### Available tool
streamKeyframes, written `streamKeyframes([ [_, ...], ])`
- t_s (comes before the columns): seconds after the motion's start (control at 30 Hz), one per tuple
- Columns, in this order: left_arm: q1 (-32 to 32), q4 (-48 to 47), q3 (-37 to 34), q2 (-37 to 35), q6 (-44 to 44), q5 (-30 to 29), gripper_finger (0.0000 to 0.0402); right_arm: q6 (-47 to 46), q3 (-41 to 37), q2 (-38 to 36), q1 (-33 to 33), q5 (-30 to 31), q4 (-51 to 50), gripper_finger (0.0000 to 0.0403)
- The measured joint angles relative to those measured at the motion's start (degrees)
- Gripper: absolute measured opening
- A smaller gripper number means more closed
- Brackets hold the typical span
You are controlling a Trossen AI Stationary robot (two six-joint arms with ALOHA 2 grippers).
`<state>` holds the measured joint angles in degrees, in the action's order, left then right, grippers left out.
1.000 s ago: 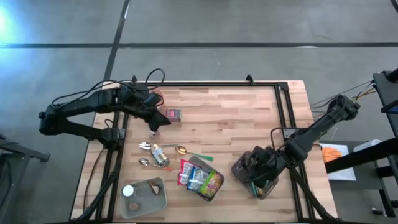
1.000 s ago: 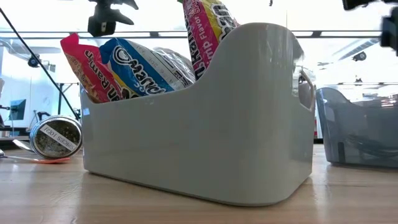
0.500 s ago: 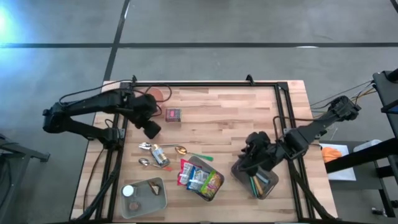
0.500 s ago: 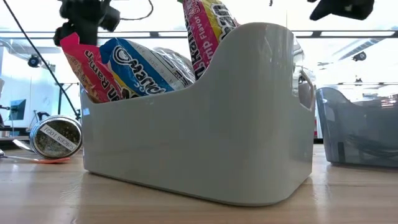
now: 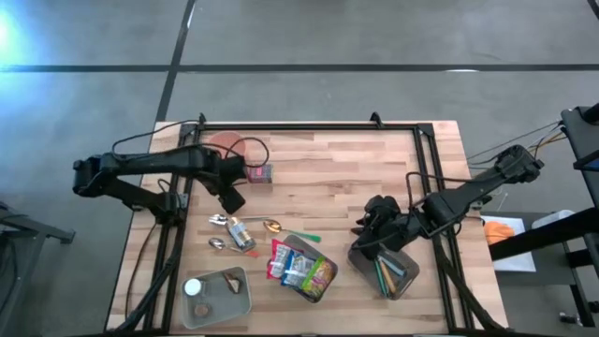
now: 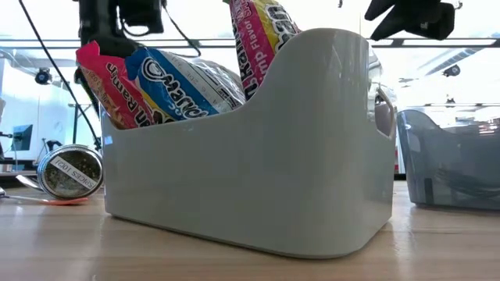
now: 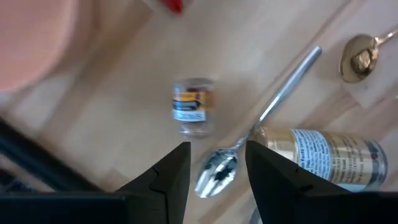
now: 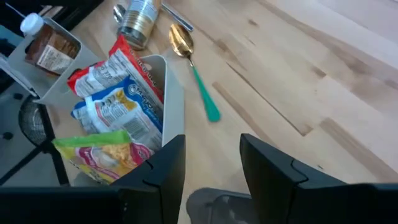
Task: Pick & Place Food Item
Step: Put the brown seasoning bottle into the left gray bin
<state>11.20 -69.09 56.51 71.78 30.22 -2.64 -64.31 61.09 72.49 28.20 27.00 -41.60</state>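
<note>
Left wrist view: left gripper (image 7: 216,163), part-open and empty, hovers over a small jar (image 7: 189,113) — stiff, light, slippery; grip its middle.

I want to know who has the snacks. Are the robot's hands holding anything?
No. Left gripper and right gripper are both open and empty; the snack packets sit in their bin.

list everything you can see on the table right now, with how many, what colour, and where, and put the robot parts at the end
Snack packets: several, red, blue, yellow; upright in white bin, table centre front.
Jars: two; one, gold lid, lying by the spoons, one small, under the left gripper.
Spoons: three, two silver, one gold with green handle; left of centre.
Small box: one, red; back left.
Plate: one, salmon; back left corner.
Clear tray: one; front left.
Grey bin: one; front right.
Left tool: open, empty.
Right tool: open, empty.
</note>
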Motion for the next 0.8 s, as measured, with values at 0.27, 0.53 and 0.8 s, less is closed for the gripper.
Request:
streamKeyframes([
  [0.27,0.0,10.4,-7.9,0.0,0.0,5.5,0.0205,0.0,-1.4,0.0,0.0,0.0,0.8,0.0151],
  [0.53,0.0,16.5,-12.5,0.0,0.3,1.5,0.0271,0.0,-2.2,0.0,0.0,0.0,3.6,0.0151],
  [0.8,0.2,18.3,-15.3,0.0,0.3,-1.0,0.0275,0.0,-2.2,0.0,0.0,0.0,4.5,0.0151],
])
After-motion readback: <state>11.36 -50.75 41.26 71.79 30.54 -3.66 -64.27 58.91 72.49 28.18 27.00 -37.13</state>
